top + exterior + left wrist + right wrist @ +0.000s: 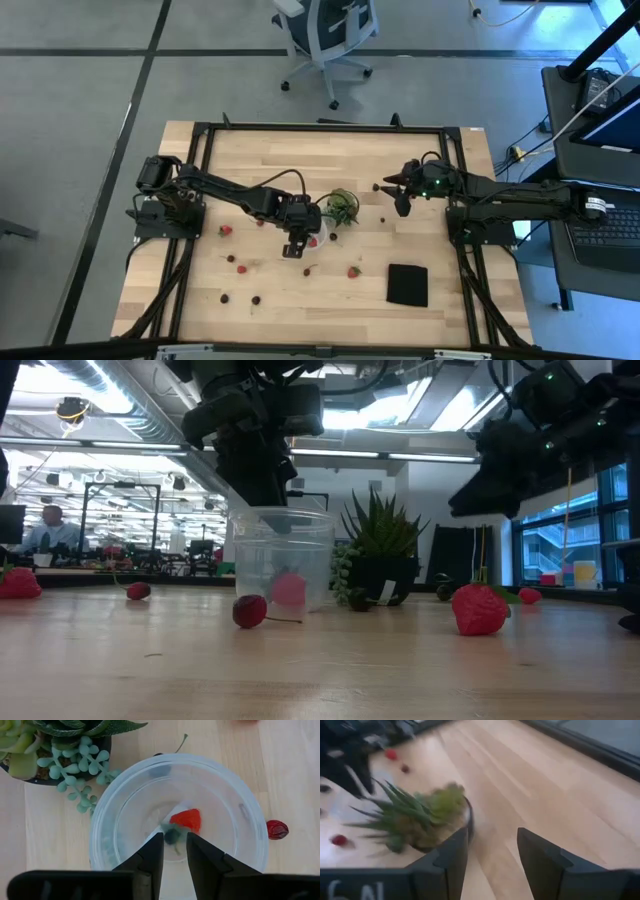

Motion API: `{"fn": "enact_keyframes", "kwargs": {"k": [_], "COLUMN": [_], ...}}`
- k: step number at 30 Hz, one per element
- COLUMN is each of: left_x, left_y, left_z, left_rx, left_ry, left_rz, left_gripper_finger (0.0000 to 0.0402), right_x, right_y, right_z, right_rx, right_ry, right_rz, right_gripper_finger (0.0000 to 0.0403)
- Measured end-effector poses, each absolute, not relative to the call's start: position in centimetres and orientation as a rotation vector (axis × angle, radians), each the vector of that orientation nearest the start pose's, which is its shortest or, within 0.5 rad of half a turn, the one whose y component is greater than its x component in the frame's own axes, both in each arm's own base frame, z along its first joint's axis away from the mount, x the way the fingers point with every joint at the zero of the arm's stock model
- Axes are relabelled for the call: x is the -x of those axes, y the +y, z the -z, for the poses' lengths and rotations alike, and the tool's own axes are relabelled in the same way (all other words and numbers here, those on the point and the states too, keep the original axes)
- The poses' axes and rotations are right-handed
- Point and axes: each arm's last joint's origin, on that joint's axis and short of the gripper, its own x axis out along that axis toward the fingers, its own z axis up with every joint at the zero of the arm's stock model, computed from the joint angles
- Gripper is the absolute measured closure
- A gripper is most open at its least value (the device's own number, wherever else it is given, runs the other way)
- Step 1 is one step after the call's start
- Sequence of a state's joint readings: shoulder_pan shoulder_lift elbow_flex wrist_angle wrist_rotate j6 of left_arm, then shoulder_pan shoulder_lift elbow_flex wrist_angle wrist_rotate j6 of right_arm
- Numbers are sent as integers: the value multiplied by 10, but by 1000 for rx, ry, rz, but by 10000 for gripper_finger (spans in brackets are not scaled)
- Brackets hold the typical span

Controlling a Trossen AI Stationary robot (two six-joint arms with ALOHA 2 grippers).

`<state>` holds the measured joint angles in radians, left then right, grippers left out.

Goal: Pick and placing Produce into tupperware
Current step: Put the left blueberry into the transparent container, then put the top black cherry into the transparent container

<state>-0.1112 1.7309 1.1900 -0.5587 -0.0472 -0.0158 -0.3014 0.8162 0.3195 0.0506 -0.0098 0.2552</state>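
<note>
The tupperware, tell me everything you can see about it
The tupperware is a small round container of clear, cloudy plastic, standing upright and lidless on the wooden table beside the potted plant. One red strawberry lies inside. The left gripper hovers over its opening, fingers slightly parted.

Tabletop (435,212): pale wood planks, smooth, satin sheen, fine grain visible. Tupperware (125,795): clear, slightly milky plastic, glossy, soft reflections on wall. Strawberry (187,819) inside: bright red, matt-looking. Dark berry (277,829) beside: glossy maroon skin. Left gripper fingers (150,857): black, matt, smooth, likely plastic. Plant pot (378,578): dark, semi-gloss. Black square (407,284): flat, matt.
</note>
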Motion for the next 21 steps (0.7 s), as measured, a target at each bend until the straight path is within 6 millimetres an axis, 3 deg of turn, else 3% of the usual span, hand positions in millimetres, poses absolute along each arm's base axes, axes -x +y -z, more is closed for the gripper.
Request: {"fn": "enact_keyframes", "kwargs": {"k": [7, 13, 16, 21], "left_x": [-346, -346, -344, -336], "left_y": [-31, -31, -31, -25], "left_z": [-203, -208, -223, -266], "left_rx": [-51, -60, -55, -31], "left_ry": [1097, 1068, 997, 783], "left_rz": [41, 36, 36, 37], "left_gripper_finger": [298, 257, 248, 246], "right_x": [-166, -173, -178, -184], "right_y": [-50, -39, -33, -17], "right_z": [-198, -213, -227, -253], "right_rx": [-359, -332, -300, -220], "right_ry": [312, 231, 195, 134], "right_rz": [305, 106, 60, -34], "right_gripper_finger": [230, 218, 196, 161]}}
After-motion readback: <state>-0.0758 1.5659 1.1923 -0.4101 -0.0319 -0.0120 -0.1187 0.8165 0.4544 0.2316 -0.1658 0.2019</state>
